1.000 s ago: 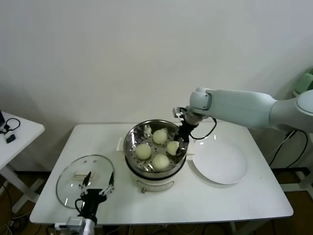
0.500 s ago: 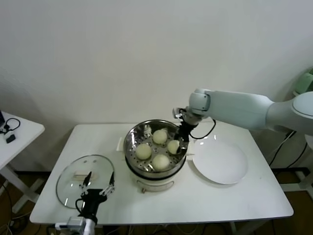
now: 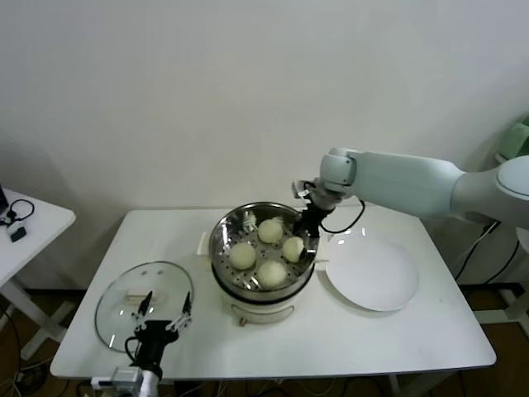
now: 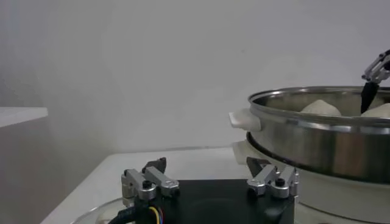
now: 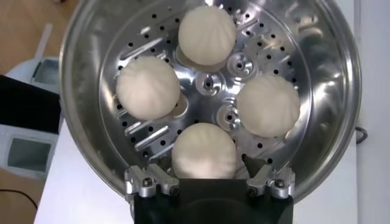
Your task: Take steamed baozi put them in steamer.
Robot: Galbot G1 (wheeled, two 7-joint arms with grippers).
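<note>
four steamed baozi (image 5: 206, 35) in steamer (image 5: 341, 79), right pincer (image 5: 210, 181) spread wide, holding nothing

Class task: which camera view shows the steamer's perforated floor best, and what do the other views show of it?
The right wrist view: it looks straight down into the steamer, showing the holes between four baozi. The head view shows the floor obliquely, mostly covered by buns. The left wrist view shows only the outer wall and rim.
</note>
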